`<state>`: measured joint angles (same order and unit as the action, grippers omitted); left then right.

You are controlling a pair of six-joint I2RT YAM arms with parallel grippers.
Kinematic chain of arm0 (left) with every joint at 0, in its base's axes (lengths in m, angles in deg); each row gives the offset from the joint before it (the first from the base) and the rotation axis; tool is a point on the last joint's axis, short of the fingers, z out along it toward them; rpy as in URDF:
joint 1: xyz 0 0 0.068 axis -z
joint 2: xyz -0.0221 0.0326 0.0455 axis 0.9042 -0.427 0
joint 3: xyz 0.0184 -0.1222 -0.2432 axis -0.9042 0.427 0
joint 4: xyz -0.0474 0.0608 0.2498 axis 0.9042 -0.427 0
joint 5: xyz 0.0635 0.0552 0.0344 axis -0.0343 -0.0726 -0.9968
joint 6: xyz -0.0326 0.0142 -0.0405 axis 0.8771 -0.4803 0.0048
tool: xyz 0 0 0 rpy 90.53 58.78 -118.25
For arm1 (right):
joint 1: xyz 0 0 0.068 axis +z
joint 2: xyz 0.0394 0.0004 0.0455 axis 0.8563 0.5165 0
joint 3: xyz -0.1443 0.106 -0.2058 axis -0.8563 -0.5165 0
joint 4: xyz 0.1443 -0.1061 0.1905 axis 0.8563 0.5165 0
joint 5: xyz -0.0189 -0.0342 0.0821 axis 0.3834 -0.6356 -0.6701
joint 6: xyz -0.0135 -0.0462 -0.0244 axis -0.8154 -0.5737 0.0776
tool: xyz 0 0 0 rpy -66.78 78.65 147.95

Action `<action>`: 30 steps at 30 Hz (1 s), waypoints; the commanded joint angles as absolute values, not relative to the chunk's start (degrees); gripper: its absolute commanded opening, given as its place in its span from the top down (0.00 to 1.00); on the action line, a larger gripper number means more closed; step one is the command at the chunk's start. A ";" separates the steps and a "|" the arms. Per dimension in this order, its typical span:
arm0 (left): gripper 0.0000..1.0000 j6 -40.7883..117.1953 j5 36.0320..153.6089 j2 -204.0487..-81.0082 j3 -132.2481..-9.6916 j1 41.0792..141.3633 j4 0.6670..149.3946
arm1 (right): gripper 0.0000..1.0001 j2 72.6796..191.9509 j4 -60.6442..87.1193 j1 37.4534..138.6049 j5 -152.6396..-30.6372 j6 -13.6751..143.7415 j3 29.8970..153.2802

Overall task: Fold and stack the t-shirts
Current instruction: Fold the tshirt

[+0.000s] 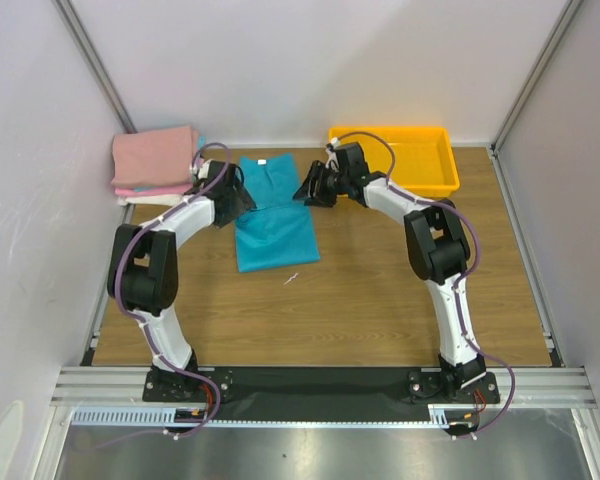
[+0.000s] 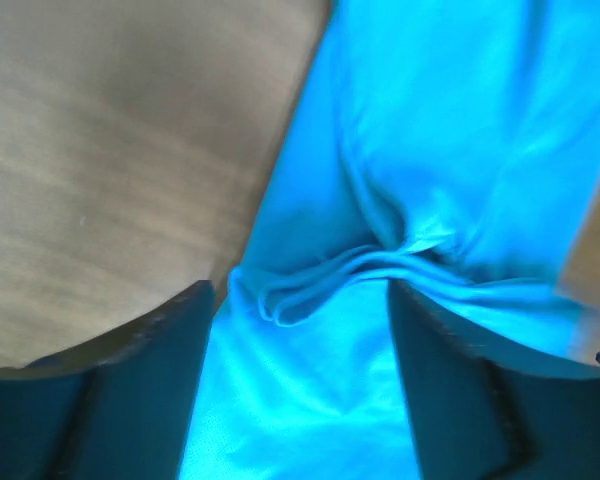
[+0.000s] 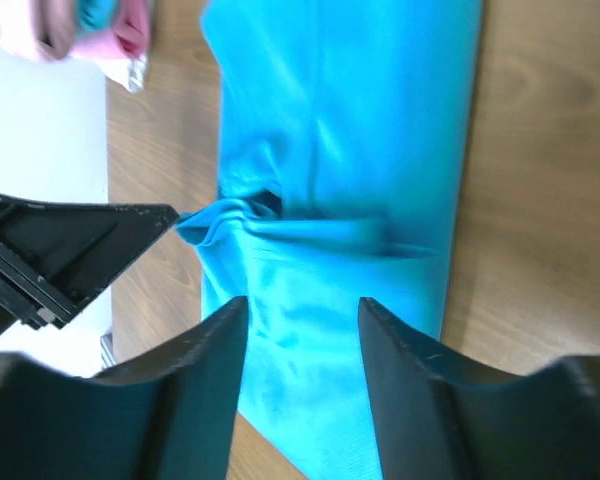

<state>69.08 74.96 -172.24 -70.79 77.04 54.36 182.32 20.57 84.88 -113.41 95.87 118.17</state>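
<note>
A teal-blue t-shirt (image 1: 276, 222) lies on the wooden table, folded into a long strip, with its white neck label (image 1: 263, 162) at the far end. My left gripper (image 1: 242, 200) stands open over the shirt's left edge. In the left wrist view a small ridge of bunched cloth (image 2: 315, 283) lies just past the open left gripper (image 2: 300, 300). My right gripper (image 1: 308, 190) hangs open at the shirt's right edge. In the right wrist view the right gripper (image 3: 302, 310) has teal t-shirt (image 3: 350, 140) below it and nothing pinched. A folded pink t-shirt stack (image 1: 155, 160) rests at the far left.
A yellow plastic tray (image 1: 435, 178) stands at the back right, just behind the right arm. White walls close in the table on three sides. A small white scrap (image 1: 292, 278) lies on the wood in front of the shirt.
</note>
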 commanded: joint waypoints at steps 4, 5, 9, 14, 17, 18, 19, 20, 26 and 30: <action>0.11 61.08 78.38 -167.24 -77.90 76.41 57.10 | 0.36 178.59 25.03 84.13 -112.48 90.57 125.47; 0.10 59.95 78.99 -164.97 -77.64 76.50 57.54 | 0.34 177.80 25.03 84.21 -112.30 90.30 125.38; 0.08 59.06 84.70 -158.98 -72.64 76.41 61.58 | 0.32 173.86 22.67 84.83 -113.78 91.43 120.31; 0.09 62.64 91.13 -155.54 -62.28 76.41 68.26 | 0.32 169.02 17.49 86.67 -113.80 92.58 109.58; 0.09 64.93 92.17 -155.10 -58.76 76.41 68.53 | 0.32 166.38 15.19 87.46 -112.56 93.81 103.77; 0.09 65.47 92.71 -155.01 -57.79 76.50 69.05 | 0.32 166.02 14.84 87.55 -112.74 94.08 102.97; 0.09 65.91 93.49 -154.93 -56.82 76.41 71.24 | 0.32 165.67 14.75 87.90 -112.48 94.25 102.27; 0.09 66.96 94.46 -155.10 -55.33 76.41 72.30 | 0.32 165.32 14.58 88.08 -112.13 94.25 100.96; 0.09 69.25 95.88 -160.10 -54.52 76.41 77.93 | 0.32 166.72 13.26 89.49 -110.72 97.15 99.27; 0.09 70.04 95.44 -163.71 -55.84 76.41 78.38 | 0.32 168.30 10.62 90.10 -108.70 98.38 99.19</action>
